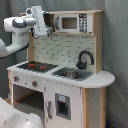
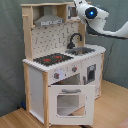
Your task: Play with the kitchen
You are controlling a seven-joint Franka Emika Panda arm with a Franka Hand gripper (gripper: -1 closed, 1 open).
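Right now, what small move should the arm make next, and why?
Probably stay high and keep tilting the gripper by the microwave's handle. The gripper hangs high by the microwave, touching nothing, while the stovetop, sink and faucet all lie below it. The kitchen offers the microwave's handle within obvious reach up there.
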